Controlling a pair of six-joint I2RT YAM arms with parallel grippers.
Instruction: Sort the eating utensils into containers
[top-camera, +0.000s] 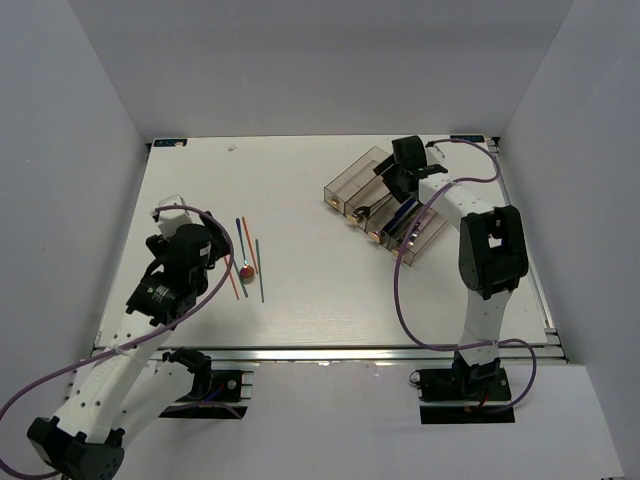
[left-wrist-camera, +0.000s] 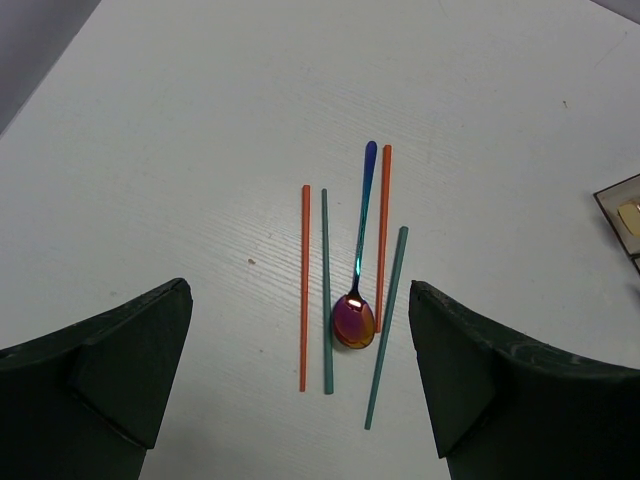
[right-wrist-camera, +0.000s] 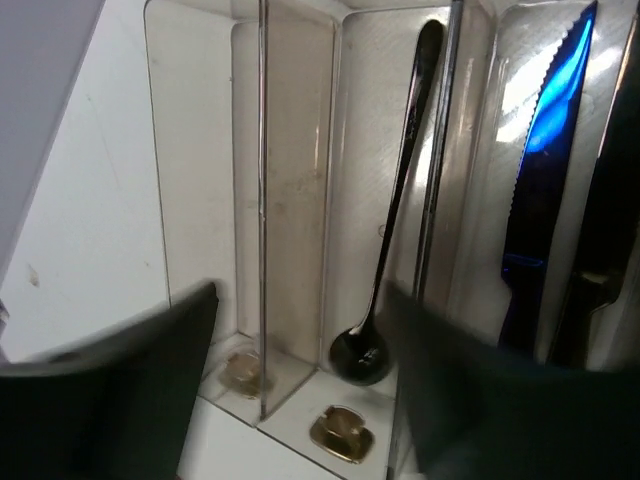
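The left end effector (left-wrist-camera: 300, 300) hangs open over four chopsticks (left-wrist-camera: 326, 290) and a spoon (left-wrist-camera: 355, 320) bunched on the table (left-wrist-camera: 200, 120), still well above them. The right end effector (right-wrist-camera: 300, 340), open and empty, hovers over the bins (right-wrist-camera: 262, 150), where a black spoon (right-wrist-camera: 400, 200) and blue knife (right-wrist-camera: 545, 150) lie separated.

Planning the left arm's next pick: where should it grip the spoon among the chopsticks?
Probably the blue handle of the spoon near its far tip, from straight above, left claw straddling it: the bowl sits hemmed between chopsticks, though an orange chopstick runs close alongside.
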